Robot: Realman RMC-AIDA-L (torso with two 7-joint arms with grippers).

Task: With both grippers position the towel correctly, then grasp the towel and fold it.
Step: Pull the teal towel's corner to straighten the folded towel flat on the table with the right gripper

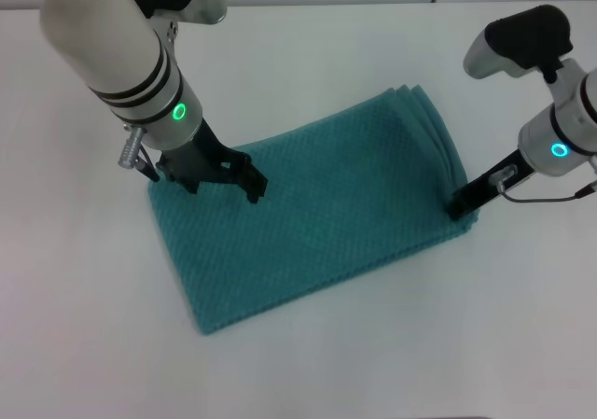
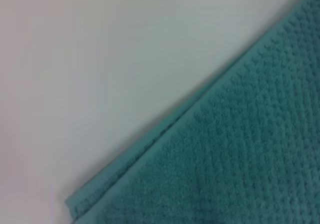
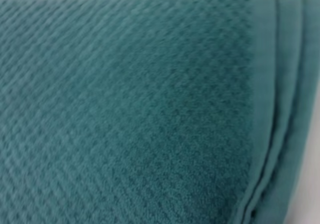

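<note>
The towel (image 1: 317,218) lay flat on the white desk (image 1: 308,55), roughly central, its long axis running diagonally from the near left toward the far right. It was already layered: stacked hems showed at the far right end in the head view and again in the right wrist view (image 3: 150,109).

The left gripper (image 1: 210,172) stood at the towel's far left corner, its black prongs above the cloth just inside the edge. The prongs appeared spread apart, with no fabric pinched between them; this is judged an open state. The left wrist view showed only the towel's edge and corner (image 2: 240,149) against bare desk, which suggests the tool was set at the corner so that a later grasp would take all layers together.

The right gripper (image 1: 464,202) was at the towel's right end, near the nearer corner of that end, its tip touching the layered edge. Whether its fingers were apart or closed on cloth could not be determined.

Placement at opposite ends is consistent with squaring or tensioning the cloth before a fold. The step in hand is judged to be positioning or the start of grasping; no lift of the fabric was visible, and the fold was not yet made.
</note>
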